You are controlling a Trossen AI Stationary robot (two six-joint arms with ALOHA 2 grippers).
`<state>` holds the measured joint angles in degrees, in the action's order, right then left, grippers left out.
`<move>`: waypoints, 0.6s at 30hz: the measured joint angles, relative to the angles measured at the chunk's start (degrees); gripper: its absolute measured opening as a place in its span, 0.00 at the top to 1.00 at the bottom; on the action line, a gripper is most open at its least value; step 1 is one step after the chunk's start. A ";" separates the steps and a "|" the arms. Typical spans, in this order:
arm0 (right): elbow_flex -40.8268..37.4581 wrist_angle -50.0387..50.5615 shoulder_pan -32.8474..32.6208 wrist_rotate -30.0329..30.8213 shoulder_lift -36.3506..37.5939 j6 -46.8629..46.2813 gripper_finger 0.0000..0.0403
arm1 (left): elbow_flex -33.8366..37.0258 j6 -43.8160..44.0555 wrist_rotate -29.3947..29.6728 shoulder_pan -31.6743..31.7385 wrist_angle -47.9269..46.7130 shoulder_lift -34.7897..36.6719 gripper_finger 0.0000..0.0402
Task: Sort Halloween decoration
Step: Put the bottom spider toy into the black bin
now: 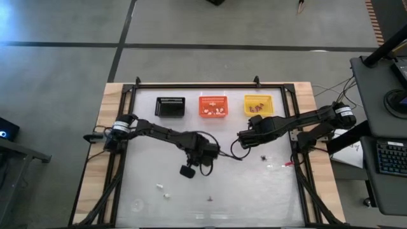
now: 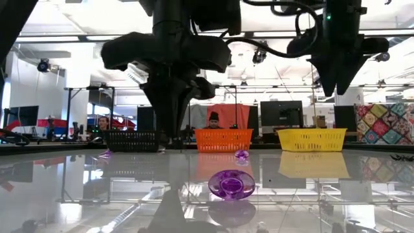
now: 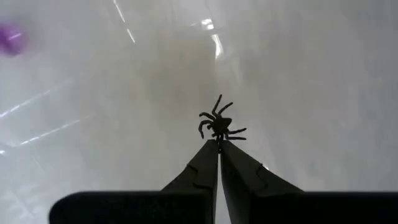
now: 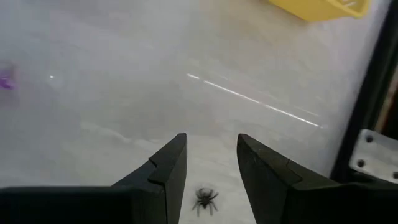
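Observation:
My left gripper is shut on a small black spider over the middle of the table. My right gripper is open and hangs above the table, right of centre. A second black spider lies on the table below and between its fingers, untouched. A purple ring rests flat near the table's near edge. White bits lie near the left front. Black, orange and yellow baskets stand in a row along the far side. My left gripper pinches the black spider at its rear edge, only at the free ends of the two fingers. The fingers point down at the table from above. The spider's body and legs stick out beyond the fingertips; it is clear of the table.
The orange and yellow baskets hold small pieces. A pink bit lies by the right rail, and small purple pieces sit farther back. A dark frame borders the table. People sit in the room beyond it.

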<state>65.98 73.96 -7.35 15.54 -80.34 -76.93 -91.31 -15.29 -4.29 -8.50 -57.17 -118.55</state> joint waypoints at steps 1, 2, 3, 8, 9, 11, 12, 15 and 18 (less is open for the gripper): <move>0.00 0.33 0.00 0.05 0.00 -0.01 0.67 | 0.00 -0.52 0.18 0.80 -0.71 0.53 1.00; 0.00 0.42 0.00 0.05 0.00 -0.02 0.67 | 0.00 -1.13 0.44 1.70 -1.61 0.91 1.00; 0.00 0.56 0.00 0.07 0.00 -0.02 0.67 | 0.00 -1.78 0.73 2.73 -2.37 1.50 1.00; -0.21 0.73 -0.25 0.12 0.00 -0.04 0.67 | 0.00 -5.24 2.78 8.63 -6.26 4.63 1.00; -0.41 0.74 -0.26 0.13 0.00 -0.06 0.67 | 0.00 -5.82 2.95 10.14 -6.83 5.37 1.00; -0.96 0.97 -0.26 0.14 0.00 -0.04 0.67 | 0.00 -6.73 3.25 13.24 -7.69 6.99 1.00; -1.28 0.91 -0.26 0.12 0.00 -0.04 0.67 | 0.00 -7.12 3.34 14.96 -7.91 7.76 1.00; -2.61 0.73 -0.28 -0.50 0.00 -0.50 0.67 | 0.00 -7.97 3.34 20.09 -8.58 10.05 1.00; -4.15 0.72 -0.28 -1.78 0.00 -1.14 0.67 | 0.00 -8.24 3.34 25.22 -9.38 11.99 1.00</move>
<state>61.83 74.68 -7.64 13.76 -80.34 -78.06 -91.31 -23.53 -0.95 16.71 -66.55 -106.56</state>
